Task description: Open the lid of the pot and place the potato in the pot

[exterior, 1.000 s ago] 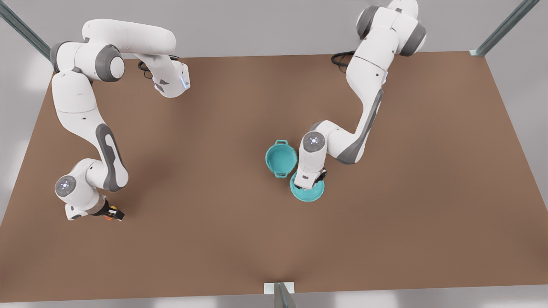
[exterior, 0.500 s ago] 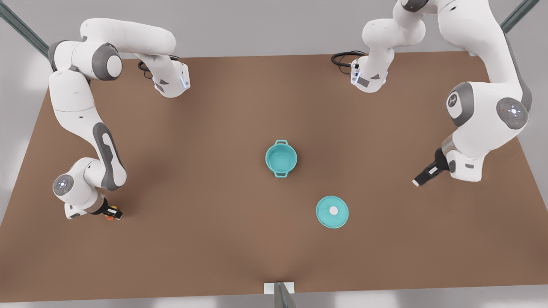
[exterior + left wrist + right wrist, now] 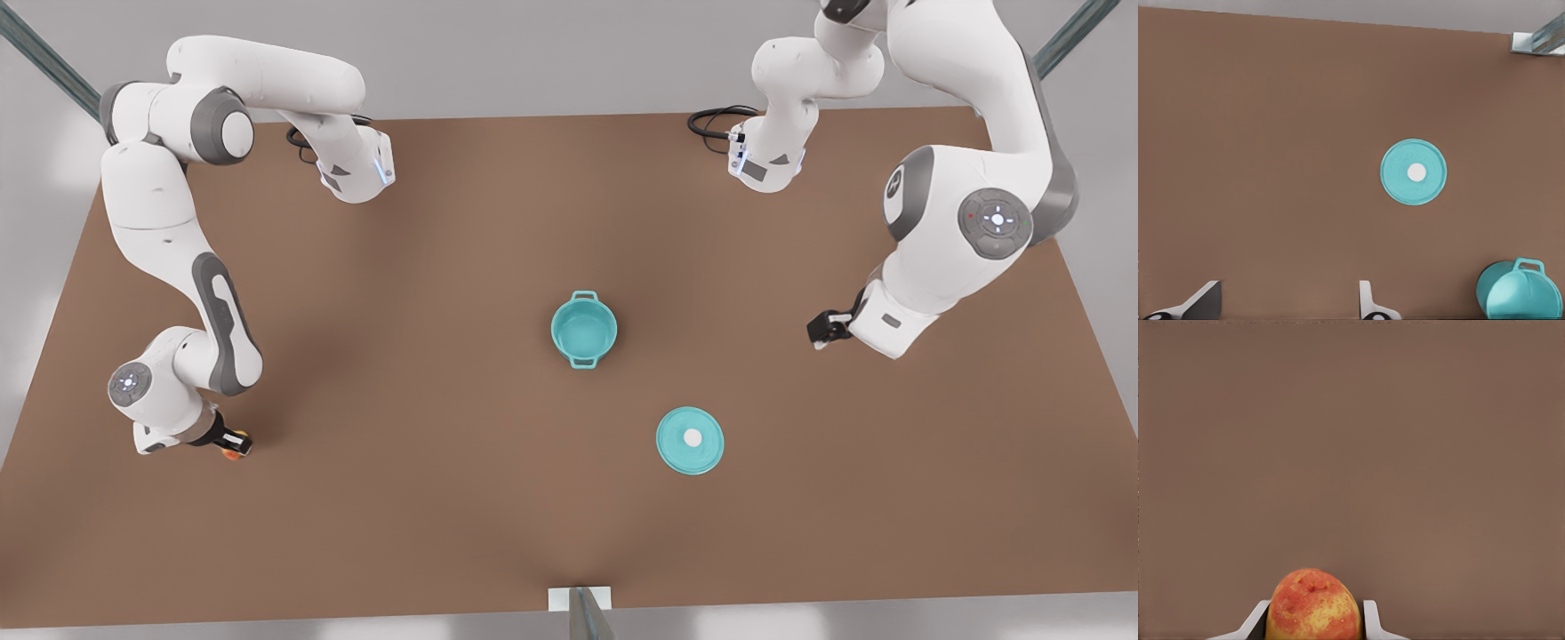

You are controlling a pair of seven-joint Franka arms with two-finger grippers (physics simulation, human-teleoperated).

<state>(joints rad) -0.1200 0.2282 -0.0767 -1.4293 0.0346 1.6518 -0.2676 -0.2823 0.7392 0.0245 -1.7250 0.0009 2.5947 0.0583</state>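
The teal pot (image 3: 583,329) stands uncovered at the table's middle, also seen in the left wrist view (image 3: 1518,293). The pot lid (image 3: 690,439) lies flat on the table with its white knob up, nearer the front edge and toward the front view's right of the pot; it is the teal disc (image 3: 1413,173) in the left wrist view. My left gripper (image 3: 822,329) hangs open at the front view's right, well away from both, fingers spread (image 3: 1288,300). At the front view's left my right gripper (image 3: 233,442) is shut on the yellow-red potato (image 3: 1313,607), low at the table (image 3: 236,452).
The brown table (image 3: 444,267) stretches wide between the potato and the pot. A metal post (image 3: 582,613) stands at the front edge's middle. Both arm bases (image 3: 356,173) sit at the back edge, with a black cable (image 3: 711,120) by the right-hand one.
The left gripper let go of the lid, which now lies on the table, and swung far toward the front view's right. The right gripper settled slightly lower around the potato.
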